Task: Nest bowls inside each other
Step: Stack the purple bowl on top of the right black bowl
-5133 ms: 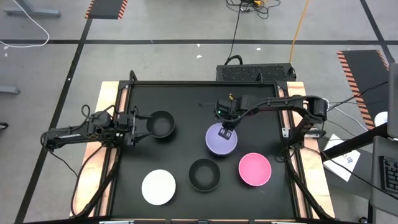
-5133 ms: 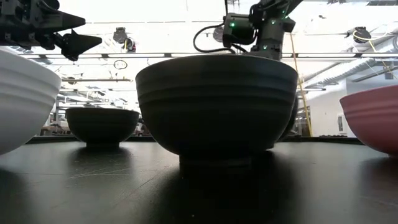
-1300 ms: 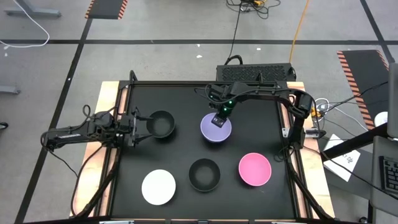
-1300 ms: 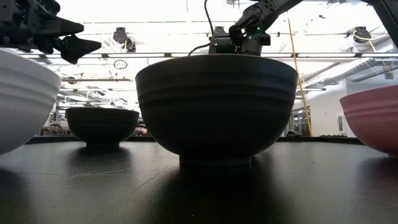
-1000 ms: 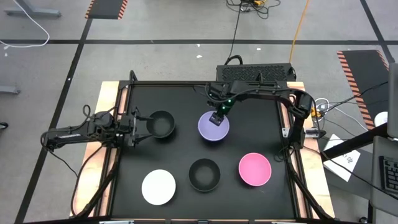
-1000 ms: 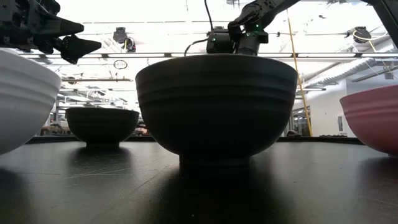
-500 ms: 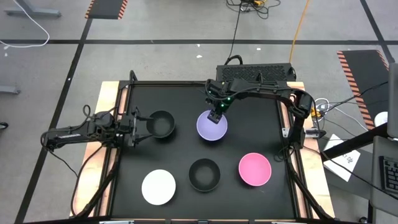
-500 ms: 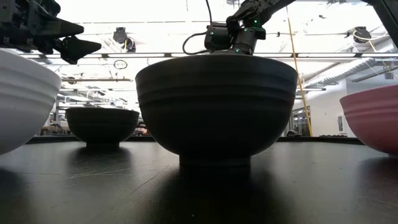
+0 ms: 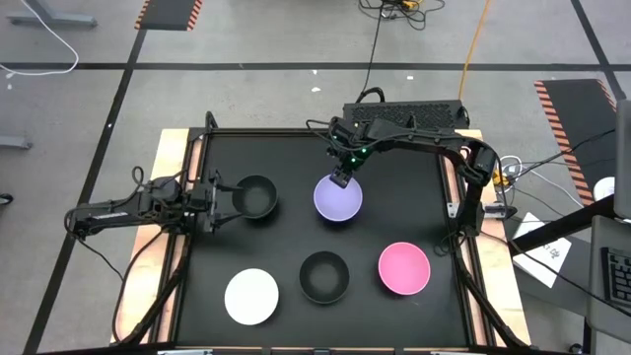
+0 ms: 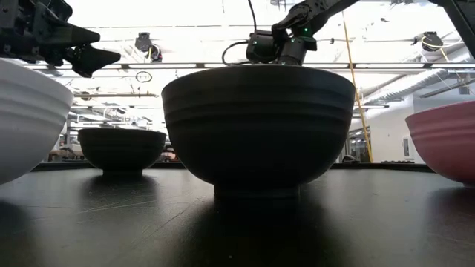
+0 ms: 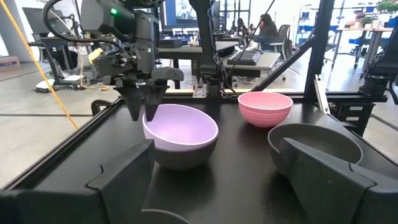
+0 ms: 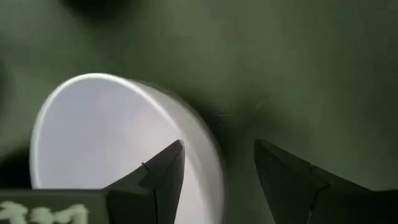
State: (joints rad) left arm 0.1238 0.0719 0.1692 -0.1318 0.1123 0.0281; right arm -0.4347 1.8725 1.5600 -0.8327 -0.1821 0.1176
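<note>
A lavender bowl (image 9: 338,199) sits in a dark bowl (image 11: 180,160) at the table's middle, toward the far side. My right gripper (image 9: 342,177) stands open over its far rim, pointing down, one finger inside (image 12: 166,175) and one outside (image 12: 283,180). My left gripper (image 9: 221,197) waits open, raised, just left of a black bowl (image 9: 255,196). Another black bowl (image 9: 324,276), a white bowl (image 9: 251,296) and a pink bowl (image 9: 404,268) stand apart along the near side. My right gripper straddles the lavender bowl's far rim (image 12: 210,158) from above. A dark gap shows between the rim and the outer finger. Whether the inner finger touches the rim, I cannot tell. The bowl rests in the dark bowl under it.
A raised frame edge (image 9: 192,227) borders the black table top. Bare table lies between the far bowls and the near row. In the low view the near black bowl (image 10: 258,126) hides the lavender one. A person (image 11: 268,28) sits in the room beyond.
My right gripper has gone a little toward the table's far edge, from over the lavender bowl's inside to its far rim. The lavender bowl has stayed about where it was.
</note>
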